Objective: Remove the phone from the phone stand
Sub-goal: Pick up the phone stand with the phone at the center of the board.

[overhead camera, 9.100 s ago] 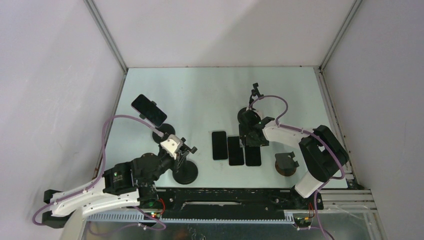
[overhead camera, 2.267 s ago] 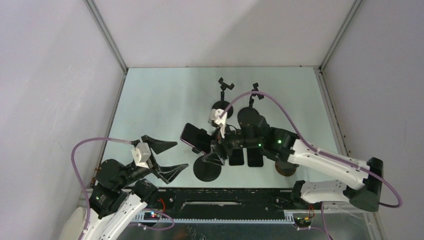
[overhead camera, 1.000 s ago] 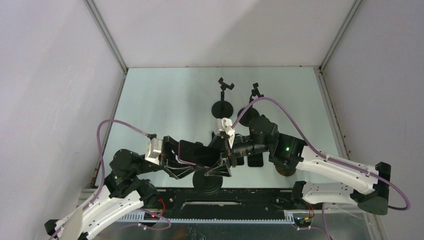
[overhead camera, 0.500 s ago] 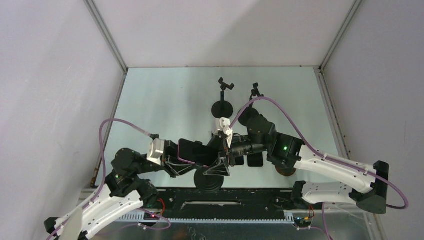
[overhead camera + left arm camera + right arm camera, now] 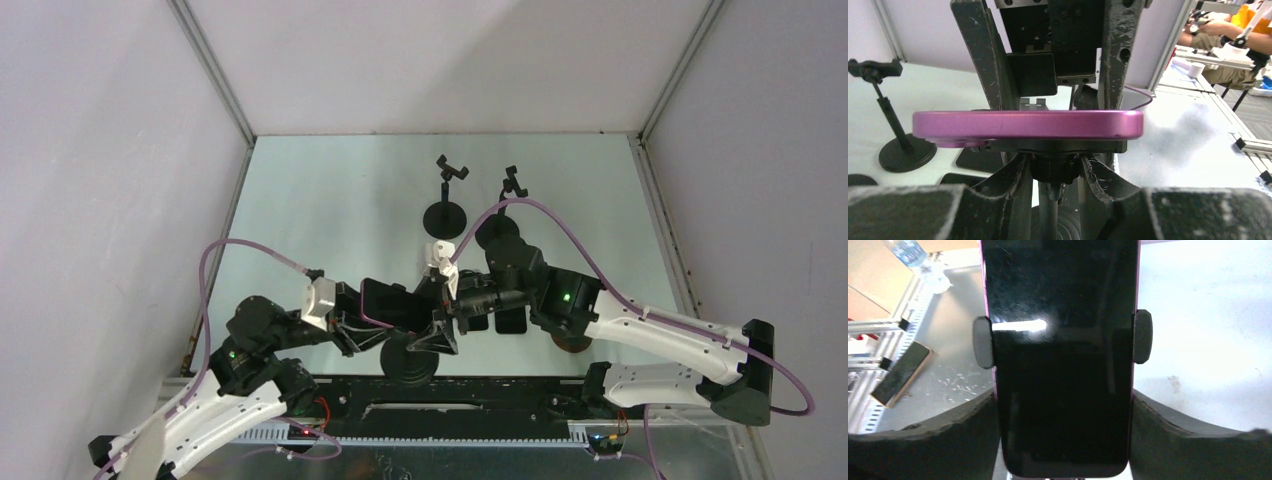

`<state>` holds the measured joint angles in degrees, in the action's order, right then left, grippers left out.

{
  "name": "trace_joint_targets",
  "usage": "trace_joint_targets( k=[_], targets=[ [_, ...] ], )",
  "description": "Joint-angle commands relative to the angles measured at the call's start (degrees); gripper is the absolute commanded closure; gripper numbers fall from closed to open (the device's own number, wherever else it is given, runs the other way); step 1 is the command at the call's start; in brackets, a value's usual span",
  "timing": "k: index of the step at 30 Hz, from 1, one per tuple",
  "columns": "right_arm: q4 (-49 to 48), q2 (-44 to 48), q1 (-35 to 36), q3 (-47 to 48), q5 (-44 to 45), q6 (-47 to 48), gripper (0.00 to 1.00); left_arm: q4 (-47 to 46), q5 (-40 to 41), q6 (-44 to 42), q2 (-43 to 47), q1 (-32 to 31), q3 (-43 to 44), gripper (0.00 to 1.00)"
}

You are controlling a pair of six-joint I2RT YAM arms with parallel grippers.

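The table (image 5: 330, 190) is pale and flat, with white walls around it. Near the front edge, between the two arms, the phone (image 5: 1063, 365) sits in the stand (image 5: 408, 357). It has a dark screen and a pink rim. Two small black arms of the clamp (image 5: 982, 342) squeeze it on its long sides, so it is not out yet.

We see the left gripper (image 5: 1055, 175) on the left, under the phone. Its fingers look closed around the stand's neck, just below the clamp. The right gripper (image 5: 1063, 410) is on the other side. Its fingers are wide apart, one on each long side of the phone, and they look pressed against the rim.

We think the phone is light and stiff; it will not bend. The glass is smooth and slippery, and it could crack if it fell on the table. So the best place to hold is the two long sides, on the rim, away from the clamp, not the screen. We guess the clamp grips tight, so the pull should be slow and straight, with the stand held down.
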<state>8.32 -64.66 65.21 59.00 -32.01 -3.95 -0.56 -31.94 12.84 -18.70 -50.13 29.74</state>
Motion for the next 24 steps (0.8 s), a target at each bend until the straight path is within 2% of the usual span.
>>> trace_joint_targets(
  k=[1,5,10,15,20,24],
  targets=[
    [1.5,2.9,0.8,1.9,6.5,3.6,0.12,5.4,7.7,-5.0,-0.1,-0.2,4.2,1.0],
    [4.2,5.0,0.7,1.9,11.9,7.5,0.05,14.1,13.9,-9.2,-1.5,-0.2,6.7,1.0],
    [6.5,6.4,0.8,1.9,10.9,11.9,0.03,21.7,18.0,-12.5,-4.5,-0.3,10.1,1.0],
    [6.9,6.4,0.7,1.9,10.2,14.6,0.02,23.1,17.2,-15.1,-4.8,-0.6,10.1,1.0],
    [5.1,4.7,0.2,1.9,7.9,17.5,0.01,24.7,12.8,-17.5,-6.0,-1.5,10.6,1.0],
    [3.0,1.8,-1.7,1.9,0.0,18.3,0.01,24.8,11.8,-18.7,-6.8,-3.6,10.6,1.0]
  ],
)
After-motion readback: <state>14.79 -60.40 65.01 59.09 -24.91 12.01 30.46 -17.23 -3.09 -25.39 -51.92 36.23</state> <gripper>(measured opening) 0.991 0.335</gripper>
